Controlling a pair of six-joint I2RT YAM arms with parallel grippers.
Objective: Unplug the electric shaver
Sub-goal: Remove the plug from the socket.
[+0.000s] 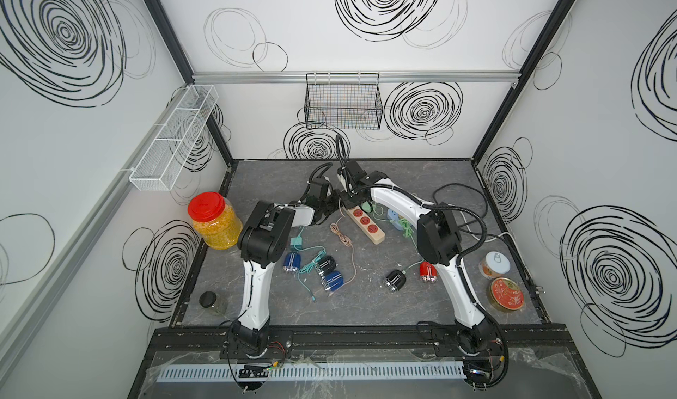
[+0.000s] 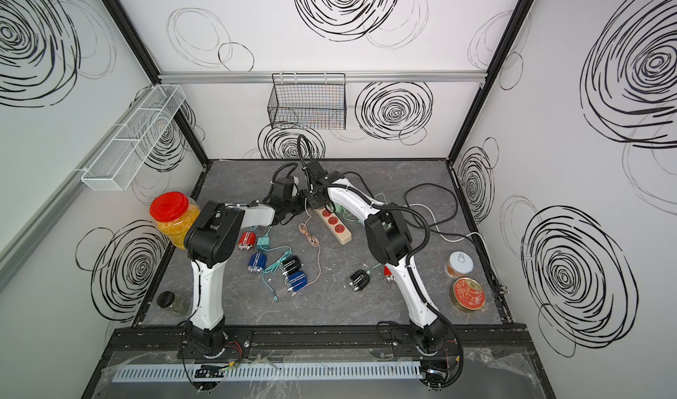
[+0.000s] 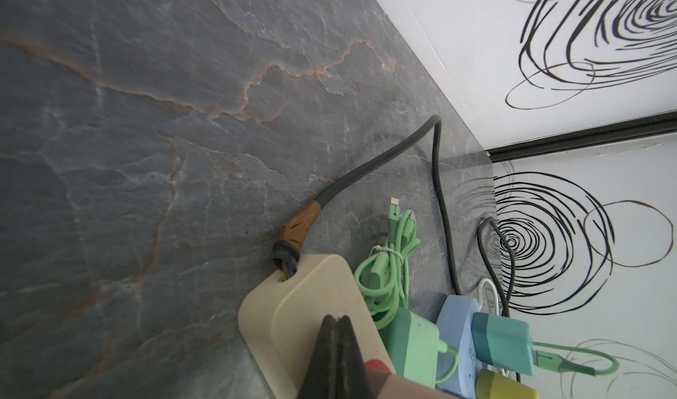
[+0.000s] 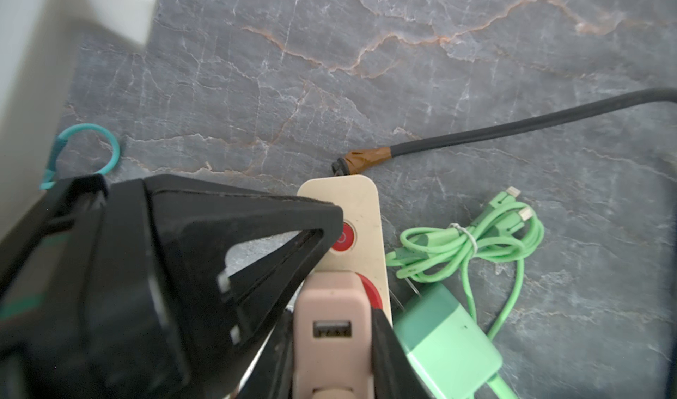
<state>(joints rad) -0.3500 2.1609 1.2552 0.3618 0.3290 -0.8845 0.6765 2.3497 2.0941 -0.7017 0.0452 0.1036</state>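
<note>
Up at the switch end of the power strip [image 4: 361,199], left gripper [image 3: 335,324] sits shut against it; right gripper [image 4: 333,336] clamps the upright pink plug [image 4: 331,302] just beside.

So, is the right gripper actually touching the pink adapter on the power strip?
Touching. The right wrist view shows the right gripper closed on the pink adapter, its black fingers pressed flush against both sides with no gap.

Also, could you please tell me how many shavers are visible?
6: one red shaver by the left arm; two blue shavers and a black shaver mid-table; another black one and red one by the right arm. More may be hidden.
</note>
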